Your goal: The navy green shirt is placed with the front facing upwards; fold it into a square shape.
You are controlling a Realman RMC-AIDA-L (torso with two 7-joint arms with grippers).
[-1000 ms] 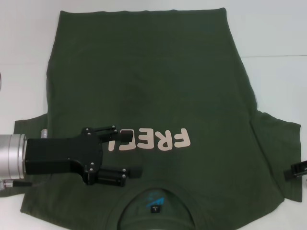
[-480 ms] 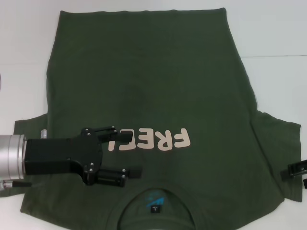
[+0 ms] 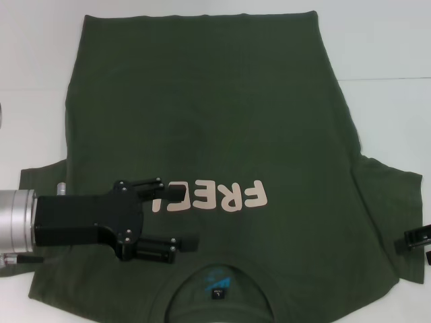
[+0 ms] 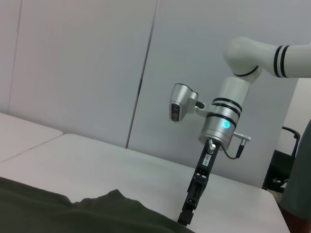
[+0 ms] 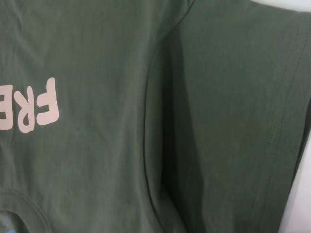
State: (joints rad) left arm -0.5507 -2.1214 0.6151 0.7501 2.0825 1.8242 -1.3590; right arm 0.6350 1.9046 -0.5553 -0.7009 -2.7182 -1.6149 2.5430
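Observation:
The navy green shirt point(image 3: 215, 114) lies flat, front up, on the white table point(image 3: 384, 54), with its collar and blue label point(image 3: 217, 279) nearest me and its hem at the far side. The pale letters point(image 3: 222, 196) cross the chest. My left gripper point(image 3: 187, 217) hovers open over the chest beside the letters, holding nothing. My right gripper point(image 3: 412, 240) shows only partly at the outer edge of the right sleeve point(image 3: 394, 195). In the left wrist view the right gripper point(image 4: 187, 216) slants down at the sleeve's edge. The right wrist view shows that sleeve point(image 5: 233, 121) and the letters point(image 5: 41, 107).
White table surface point(image 4: 121, 165) surrounds the shirt on the far side and to the right. A table seam point(image 3: 387, 79) runs across at the right. Grey wall panels point(image 4: 82, 63) and a dark chair point(image 4: 284, 165) stand beyond the table.
The right gripper has hardly moved at the sleeve's edge. The left gripper has hardly moved and the shirt lies as before.

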